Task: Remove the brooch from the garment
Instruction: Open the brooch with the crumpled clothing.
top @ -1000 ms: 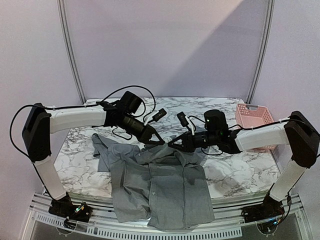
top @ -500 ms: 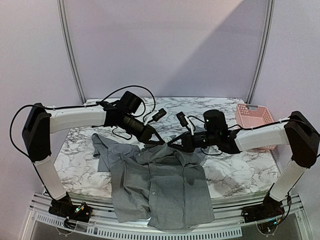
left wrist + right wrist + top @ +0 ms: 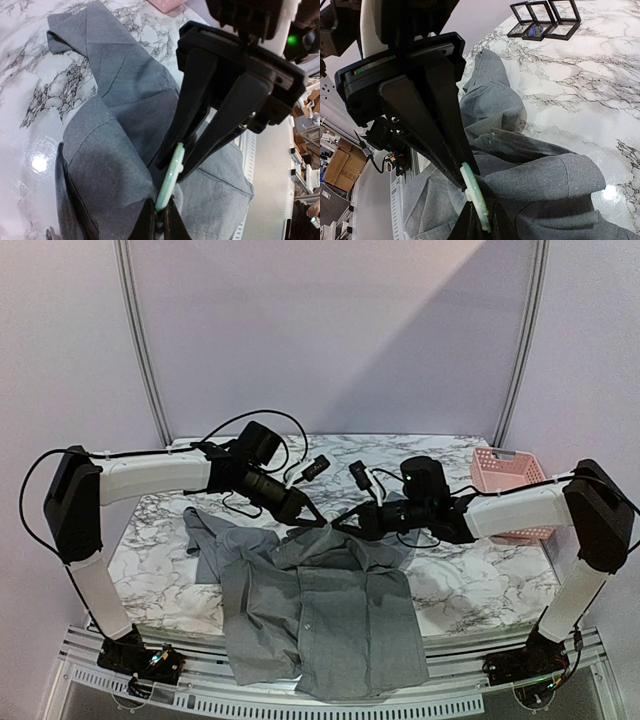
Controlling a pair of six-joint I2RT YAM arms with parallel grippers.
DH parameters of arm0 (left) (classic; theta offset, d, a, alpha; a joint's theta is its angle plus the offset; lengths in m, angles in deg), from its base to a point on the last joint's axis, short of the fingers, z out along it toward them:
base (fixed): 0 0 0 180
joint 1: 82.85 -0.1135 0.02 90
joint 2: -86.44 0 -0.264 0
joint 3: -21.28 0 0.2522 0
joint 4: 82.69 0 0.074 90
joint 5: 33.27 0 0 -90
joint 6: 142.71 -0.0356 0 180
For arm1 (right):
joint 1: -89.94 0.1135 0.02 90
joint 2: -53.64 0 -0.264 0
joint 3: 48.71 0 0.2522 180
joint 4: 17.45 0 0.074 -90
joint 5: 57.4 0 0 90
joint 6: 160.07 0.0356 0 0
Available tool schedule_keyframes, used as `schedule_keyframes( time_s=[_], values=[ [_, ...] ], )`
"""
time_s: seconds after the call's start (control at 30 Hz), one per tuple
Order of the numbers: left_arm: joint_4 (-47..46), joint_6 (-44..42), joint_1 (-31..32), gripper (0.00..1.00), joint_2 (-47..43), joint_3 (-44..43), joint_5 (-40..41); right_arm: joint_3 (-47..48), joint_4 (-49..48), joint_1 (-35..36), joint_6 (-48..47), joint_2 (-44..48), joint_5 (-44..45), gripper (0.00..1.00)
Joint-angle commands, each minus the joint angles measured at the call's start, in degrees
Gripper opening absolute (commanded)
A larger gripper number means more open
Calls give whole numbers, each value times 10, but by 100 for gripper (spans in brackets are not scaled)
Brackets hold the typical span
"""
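Grey thin cloth of the garment (image 3: 330,610) lies spread on the marble table (image 3: 460,585), with its hem over the near edge and its collar toward the far side. At the collar both arms meet tip to tip. The brooch (image 3: 170,175), a pale green flat disc seen edge-on, stands on a raised fold of the collar, exactly between the two grippers. The right gripper (image 3: 176,167) has its two fingers closed on one end of the disc. The left gripper (image 3: 160,212) has its fingers pressed together on the other end, where the disc meets the cloth. Whether the left fingers pinch also some fabric, I cannot tell, because the fold hides it.

I judge that the step in hand is the separation itself: one side must hold and the other must pull. To do it well, the pull should go along the pin and not across it, otherwise the thin fabric will stretch and maybe tear. The fastening is hidden behind the disc, so its direction is not known. A slow, small pull first is wise, watching if the collar rises together with the brooch. If the cloth follows, the left gripper should better take the fabric just beside the disc and hold it down. Both grips are only on the thin rim, so a slip is a real risk
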Motion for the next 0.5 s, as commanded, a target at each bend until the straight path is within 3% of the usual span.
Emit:
schedule_keyframes(
  time_s=[0.0,0.47],
  values=[
    [-6,-5,2,0,-8,1,-27,16,30,-7,14,-24,32,10],
    [-4,-19,11,0,-16,3,-38,34,30,-24,38,-56,-12,9]
  ],
)
